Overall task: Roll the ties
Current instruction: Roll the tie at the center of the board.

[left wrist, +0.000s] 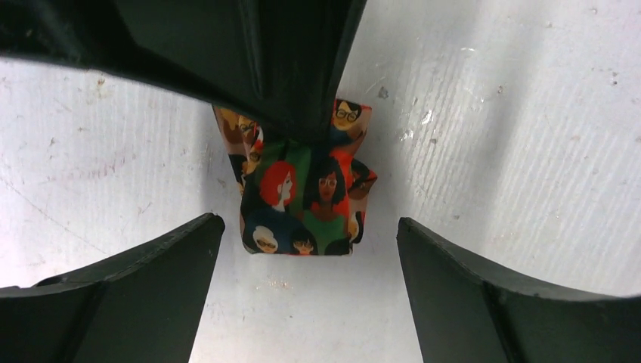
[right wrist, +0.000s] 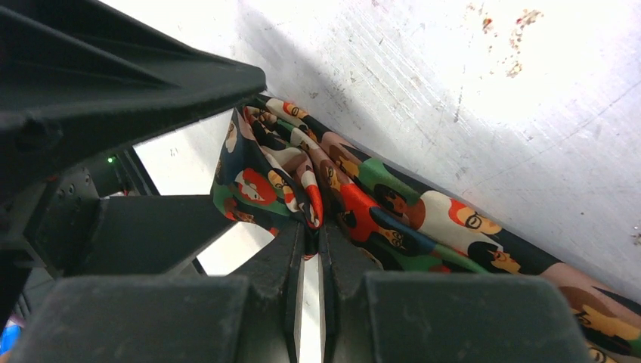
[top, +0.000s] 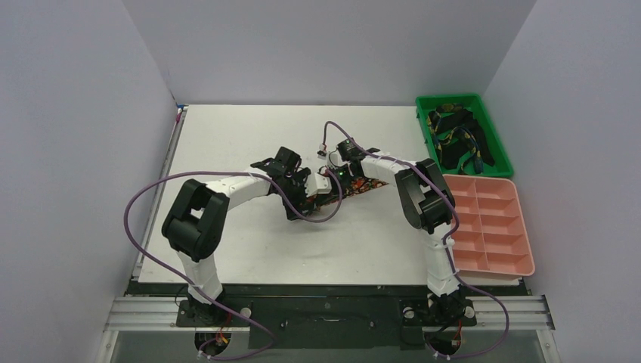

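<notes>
Two grippers meet over one printed tie at the centre of the table.
Your right gripper (right wrist: pixel 311 227) is pinched tight on a fold of the tie (right wrist: pixel 393 215), low in the middle of its view. Your left gripper (left wrist: pixel 308 227) stands wide, with the folded end lying between its fingers (left wrist: pixel 151 272), clear of both. At the right edge of the overhead view, a green bin (top: pixel 461 99) holds more dark ties (top: pixel 456 141), and a pink tray (top: pixel 527 227) sits below it.

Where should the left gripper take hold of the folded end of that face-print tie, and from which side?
Probably pinch the tie at its folded end, across its width, from straight above. It sits on the table with both side edges free, and the open left gripper straddles it. Keep near the free edge: the right gripper is shut on the fold farther along.
</notes>
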You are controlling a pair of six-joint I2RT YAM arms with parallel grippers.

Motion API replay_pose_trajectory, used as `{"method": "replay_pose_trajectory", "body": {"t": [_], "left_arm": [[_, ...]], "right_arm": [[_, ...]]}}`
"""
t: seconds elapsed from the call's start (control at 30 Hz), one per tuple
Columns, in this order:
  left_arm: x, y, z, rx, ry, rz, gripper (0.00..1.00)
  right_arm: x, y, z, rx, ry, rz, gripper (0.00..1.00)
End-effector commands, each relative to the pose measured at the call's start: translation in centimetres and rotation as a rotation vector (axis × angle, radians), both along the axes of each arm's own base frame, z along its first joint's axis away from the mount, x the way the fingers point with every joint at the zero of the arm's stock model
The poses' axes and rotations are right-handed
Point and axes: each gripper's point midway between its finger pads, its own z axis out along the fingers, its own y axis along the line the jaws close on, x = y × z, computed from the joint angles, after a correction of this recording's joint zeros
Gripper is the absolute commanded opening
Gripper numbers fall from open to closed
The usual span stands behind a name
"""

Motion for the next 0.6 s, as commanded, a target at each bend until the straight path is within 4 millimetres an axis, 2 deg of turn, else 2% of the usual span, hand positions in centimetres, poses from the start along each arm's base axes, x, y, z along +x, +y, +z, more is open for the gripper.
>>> {"method": "replay_pose_trajectory", "body": {"t": [0.0, 0.2, 0.3, 0.37, 0.47, 0.57], "left_arm": [[2.1, -2.1, 0.6, 0.009, -0.097, -0.046, 0.85], [2.2, -2.8, -0.2, 0.059, -0.083, -0.080, 0.85], [2.4, -3.0, -0.6, 0.079, -0.080, -0.086, 0.79], [2.4, -3.1, -0.9, 0.096, -0.059, -0.093, 0.69], [2.2, -3.1, -1.2, 0.109, -0.032, -0.102, 0.46], [1.3, -2.9, -1.0, 0.107, -0.002, -0.128, 0.37]], "right_arm": [[1.2, 0.7, 1.7, 0.051, -0.040, -0.010, 0.00], [1.8, 2.0, 3.9, 0.133, -0.039, -0.027, 0.00], [1.7, 2.1, 4.2, 0.146, -0.036, -0.023, 0.00], [1.7, 2.1, 4.3, 0.152, -0.033, -0.022, 0.00], [1.6, 2.1, 4.3, 0.155, -0.028, -0.022, 0.00], [1.8, 2.2, 4.6, 0.161, -0.031, -0.025, 0.00]]}}
